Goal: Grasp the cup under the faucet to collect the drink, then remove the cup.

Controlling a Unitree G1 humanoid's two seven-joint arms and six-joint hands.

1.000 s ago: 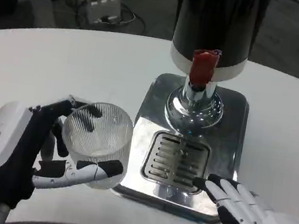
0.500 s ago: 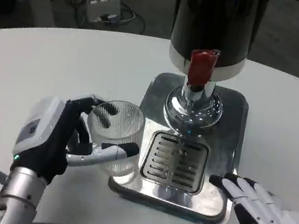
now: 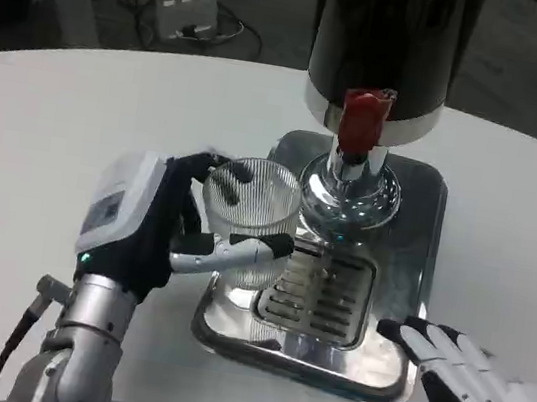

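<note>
A clear ribbed glass cup (image 3: 249, 216) is held upright by my left hand (image 3: 150, 219), whose fingers wrap around its sides. The cup hangs over the left part of the steel drip tray (image 3: 381, 364), just left of the chrome faucet (image 3: 349, 188). Above the faucet sits the red tap lever (image 3: 363, 120) on the black drink dispenser (image 3: 392, 38). The slotted grate (image 3: 321, 290) lies below the faucet, partly covered by the cup. My right hand (image 3: 469, 383) hovers at the tray's front right corner, fingers spread and holding nothing.
The dispenser and its tray stand on a round white table (image 3: 78, 122). Beyond the table's far edge, a white router and cables lie on the dark floor.
My left hand has carried the cup rightward and farther in, from the tray's left side to over the tray beside the faucet. The right hand has barely shifted.
</note>
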